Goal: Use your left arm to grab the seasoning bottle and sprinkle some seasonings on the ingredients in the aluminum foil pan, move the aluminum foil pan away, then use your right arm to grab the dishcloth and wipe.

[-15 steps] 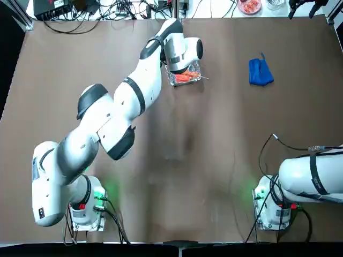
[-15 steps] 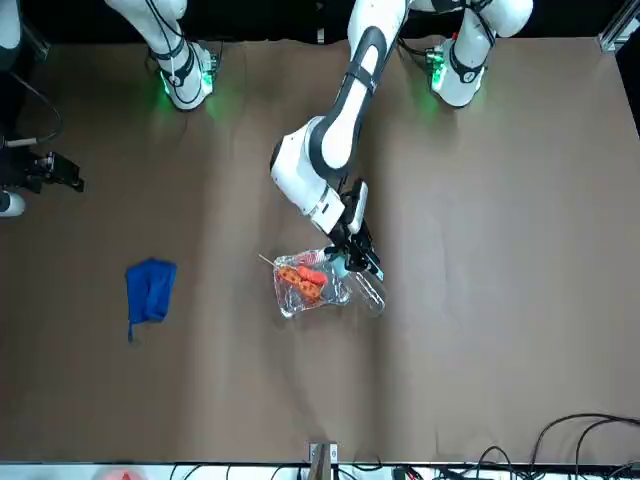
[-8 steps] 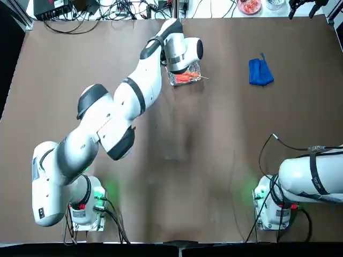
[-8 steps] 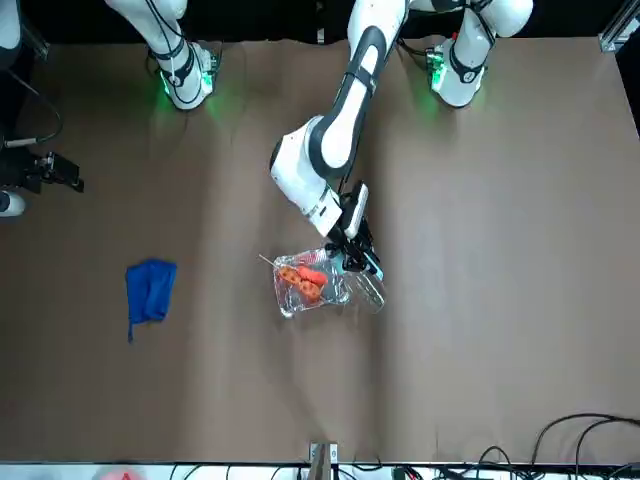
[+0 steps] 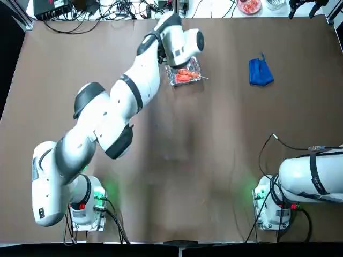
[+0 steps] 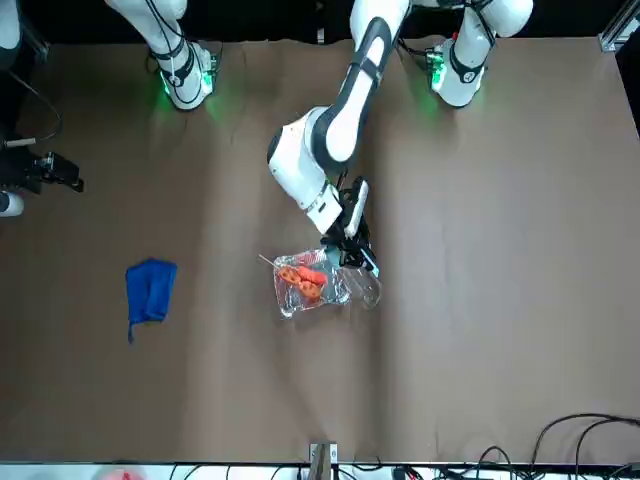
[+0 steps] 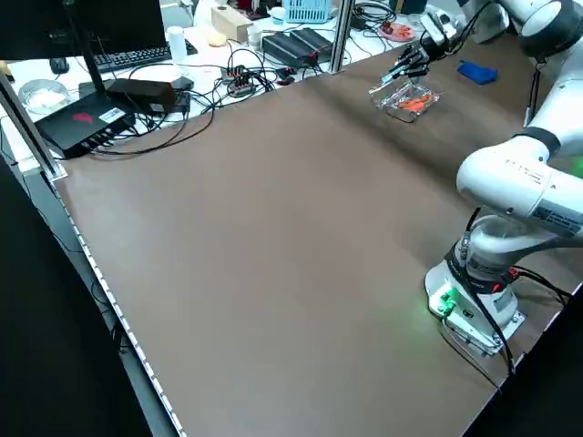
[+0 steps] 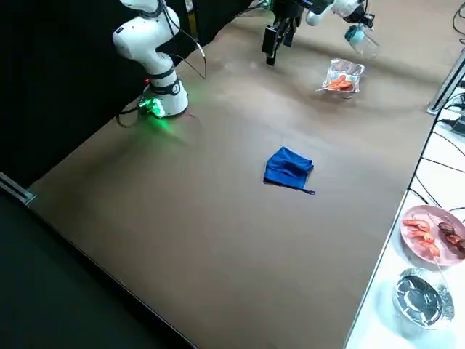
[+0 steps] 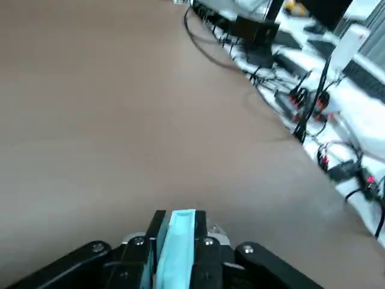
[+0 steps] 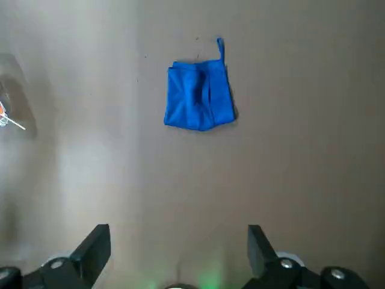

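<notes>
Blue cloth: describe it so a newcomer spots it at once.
On the brown table, look toward the robot's right side, beyond the right arm's base. The small bunched cloth lies there with a thin loop at one corner. It is solid blue, unlike the shiny foil pan.

Brown-covered table, foil pan and blue dishcloth on it

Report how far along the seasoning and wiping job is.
Grabbing looks done: the left hand is shut on the seasoning bottle's light blue cap. Sprinkling seems in hand, with the bottle tilted beside the foil pan of skewered red-orange chunks; no falling seasoning shows. Still left: moving the pan away, then wiping. The right hand is open and empty, and the blue dishcloth lies untouched on the table.
</notes>
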Tool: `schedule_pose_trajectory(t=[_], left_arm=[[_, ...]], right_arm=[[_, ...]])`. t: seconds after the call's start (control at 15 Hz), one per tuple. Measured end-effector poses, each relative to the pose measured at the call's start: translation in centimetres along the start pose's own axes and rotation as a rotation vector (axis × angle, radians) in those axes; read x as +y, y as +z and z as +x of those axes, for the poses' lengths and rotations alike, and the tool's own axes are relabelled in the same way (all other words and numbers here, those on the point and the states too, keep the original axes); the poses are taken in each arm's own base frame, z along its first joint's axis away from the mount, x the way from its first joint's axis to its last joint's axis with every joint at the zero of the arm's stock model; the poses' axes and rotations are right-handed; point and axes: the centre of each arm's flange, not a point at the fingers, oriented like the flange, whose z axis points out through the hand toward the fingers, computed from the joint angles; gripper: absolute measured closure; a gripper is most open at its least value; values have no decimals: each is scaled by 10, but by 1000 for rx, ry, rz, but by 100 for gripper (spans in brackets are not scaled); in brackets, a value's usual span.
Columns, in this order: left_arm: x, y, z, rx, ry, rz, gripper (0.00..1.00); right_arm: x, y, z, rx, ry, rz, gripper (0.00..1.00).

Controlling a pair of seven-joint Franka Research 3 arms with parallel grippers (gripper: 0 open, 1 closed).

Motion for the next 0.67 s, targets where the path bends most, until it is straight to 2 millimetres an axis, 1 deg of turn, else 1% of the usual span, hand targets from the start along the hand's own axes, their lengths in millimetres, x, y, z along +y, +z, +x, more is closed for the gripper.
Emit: schedule_pose_trajectory(t=[0.13, 0.27, 0.33, 0.53, 0.67], left_arm=[[10, -6, 26, -91, 41, 47, 78], [28, -3, 69, -178, 51, 87, 78], [47, 12, 122, -283, 48, 132, 78], [68, 45, 200, -441, 39, 181, 78], [76, 74, 252, -545, 27, 200, 78]], right_arm=[[0, 0, 0, 0, 0, 0, 0], [0, 0, 0, 0, 0, 0, 0], [0, 0, 0, 0, 0, 0, 0], [0, 0, 0, 0, 0, 0, 0], [0, 0, 0, 0, 0, 0, 0]])
